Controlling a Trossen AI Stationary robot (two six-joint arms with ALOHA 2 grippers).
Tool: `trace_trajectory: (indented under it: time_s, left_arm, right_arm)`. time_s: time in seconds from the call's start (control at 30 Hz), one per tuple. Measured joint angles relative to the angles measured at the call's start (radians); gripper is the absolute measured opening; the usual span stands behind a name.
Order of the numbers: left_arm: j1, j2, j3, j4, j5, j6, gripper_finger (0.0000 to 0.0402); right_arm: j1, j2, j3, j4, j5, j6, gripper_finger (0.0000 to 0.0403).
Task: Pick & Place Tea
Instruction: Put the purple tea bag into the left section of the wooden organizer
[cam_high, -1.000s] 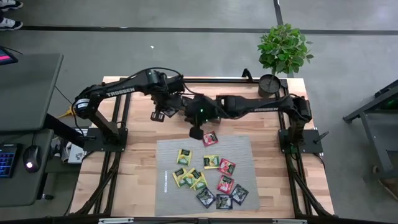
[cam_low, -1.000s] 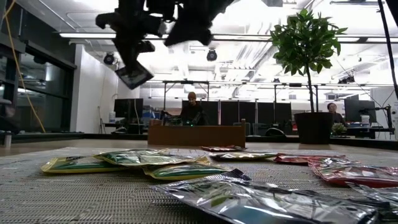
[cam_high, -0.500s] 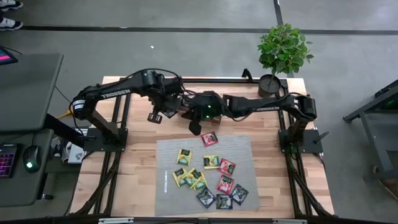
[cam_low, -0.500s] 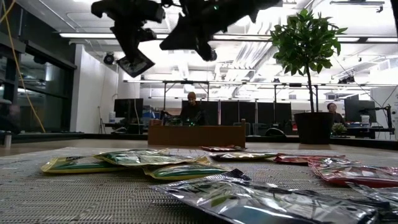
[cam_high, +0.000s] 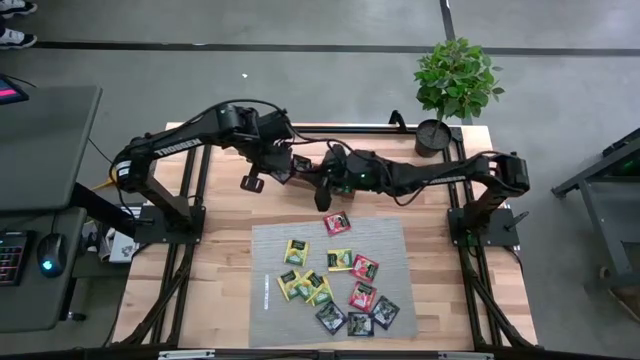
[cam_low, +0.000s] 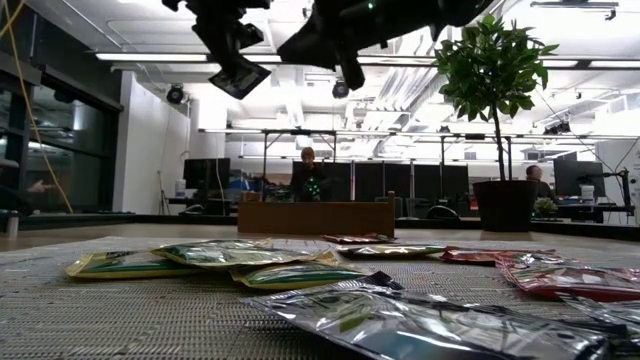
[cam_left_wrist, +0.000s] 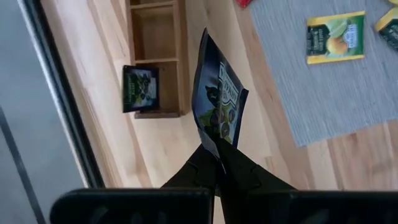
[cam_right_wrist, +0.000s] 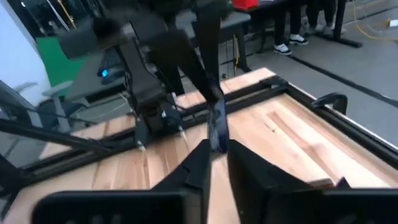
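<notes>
**Black tea sachet pinched in the air above the tray end of the table**

The small flat square black foil tea sachet with a printed label (cam_left_wrist: 217, 102) hangs from one corner in the left gripper (cam_left_wrist: 217, 158), whose two dark fingers are clamped together on it. It looks light and thin, likely to flex and crinkle. The foil is glossy and probably slippery, so a firm pinch at a corner or along an edge seems the sound hold. A flat one on the mat would need a finger worked under its rim.

In the left wrist view, the three-compartment brown wooden tray (cam_left_wrist: 155, 62) lies just past the sachet, at upper centre. A second black sachet (cam_left_wrist: 140, 88) already sits in one compartment. The large grey woven mat (cam_high: 390, 240) fills the lower middle of the high view. The other sachets, yellow-green, red-pink and black, are scattered flat across it, and a red one (cam_high: 337, 222) lies nearest the arms.

The right gripper (cam_right_wrist: 217, 163) hovers near the left one at upper centre of the high view. Its fingers stand a little apart and seem to hold nothing.

The high view hides the tray under the arms, and only the left wrist view shows its compartments and contents. The low view shows the held sachet (cam_low: 240, 77) well clear of the table, at upper left. The right wrist view shows it edge-on.
</notes>
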Motion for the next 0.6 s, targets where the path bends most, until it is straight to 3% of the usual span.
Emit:
trace_trajectory:
  time_s: [0.33,0.6]
  left_arm:
    - [0.0,0.0,0.002,0.027,0.01,-0.035,0.0]
    - [0.0,0.0,0.002,0.077,0.055,-0.066,0.0]
  right_arm:
    - [-0.005,0.003,-0.001,0.017,-0.029,-0.002,0.0184]
    - [-0.031,0.004,-0.001,0.017,-0.056,0.012,0.0198]
